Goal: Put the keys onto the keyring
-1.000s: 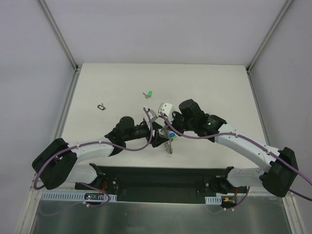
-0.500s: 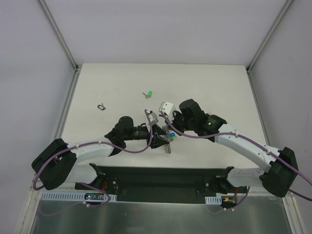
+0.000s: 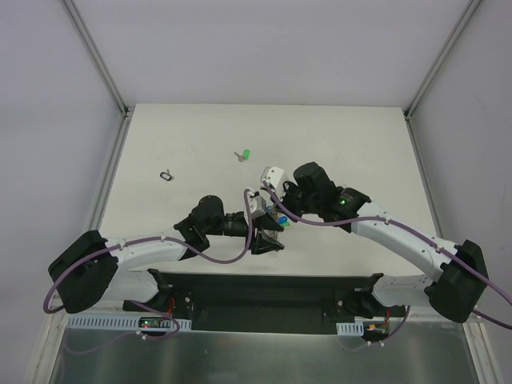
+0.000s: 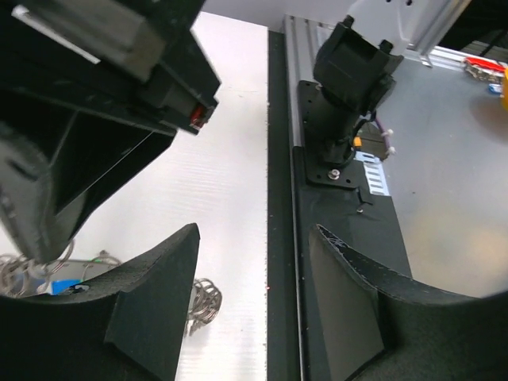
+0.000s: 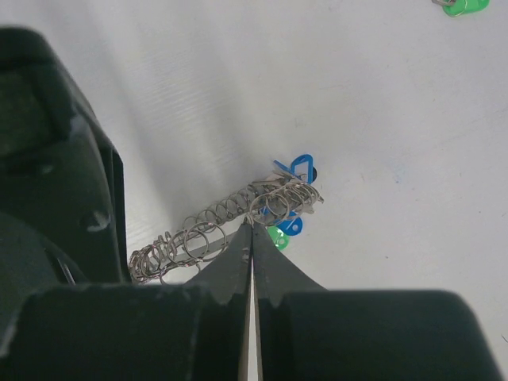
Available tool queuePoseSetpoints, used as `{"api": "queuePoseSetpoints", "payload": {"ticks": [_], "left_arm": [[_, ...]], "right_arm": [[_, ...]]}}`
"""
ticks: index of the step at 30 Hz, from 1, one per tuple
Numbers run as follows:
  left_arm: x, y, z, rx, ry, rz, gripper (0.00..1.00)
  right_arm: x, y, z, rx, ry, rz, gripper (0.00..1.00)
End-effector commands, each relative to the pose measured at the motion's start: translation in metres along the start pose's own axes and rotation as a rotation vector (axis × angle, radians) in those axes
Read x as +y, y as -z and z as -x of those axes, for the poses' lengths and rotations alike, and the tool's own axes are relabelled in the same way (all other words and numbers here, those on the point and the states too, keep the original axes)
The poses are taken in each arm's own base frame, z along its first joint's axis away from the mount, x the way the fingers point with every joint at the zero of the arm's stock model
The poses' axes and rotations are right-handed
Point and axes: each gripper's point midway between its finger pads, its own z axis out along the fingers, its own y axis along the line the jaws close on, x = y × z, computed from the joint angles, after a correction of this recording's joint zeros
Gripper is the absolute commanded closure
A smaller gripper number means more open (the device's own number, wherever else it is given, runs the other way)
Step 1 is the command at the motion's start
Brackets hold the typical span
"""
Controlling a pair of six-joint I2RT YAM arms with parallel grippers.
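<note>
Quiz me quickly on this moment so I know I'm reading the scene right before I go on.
1. True or false: the right gripper is shut, its tips meeting at the keyring.
2. The lone key lies on the table beyond both arms. Its head is: A black, B green, C blue.
3. In the right wrist view, what two colours are the key heads at the keyring's end?

Key: 1 true. 2 B. 3 blue and green.
</note>
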Motion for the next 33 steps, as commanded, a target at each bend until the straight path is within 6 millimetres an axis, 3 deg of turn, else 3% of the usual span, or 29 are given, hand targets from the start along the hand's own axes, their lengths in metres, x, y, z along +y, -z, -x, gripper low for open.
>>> {"api": "queuePoseSetpoints", "payload": {"ticks": [1, 10, 17, 33], "left_arm": [[0.012, 0.011, 0.018, -0.061, -0.103, 0.114, 0.42], [0.044, 0.048, 0.022, -0.044, -0.147, 0.234, 0.44], [0.049, 0.05, 0.017, -0.014, -0.249, 0.168, 0.41], [0.054, 0.04, 0.022, -0.017, -0.24, 0.126, 0.51]], "right_arm": [[-0.004, 0.007, 0.021, -0.081, 0.011, -0.014, 0.99], [0.012, 0.01, 0.023, -0.109, 0.056, 0.075, 0.99], [0.022, 0.014, 0.029, -0.142, 0.078, 0.13, 0.99], [0.033, 0.015, 0.031, -0.161, 0.104, 0.185, 0.99]]}}
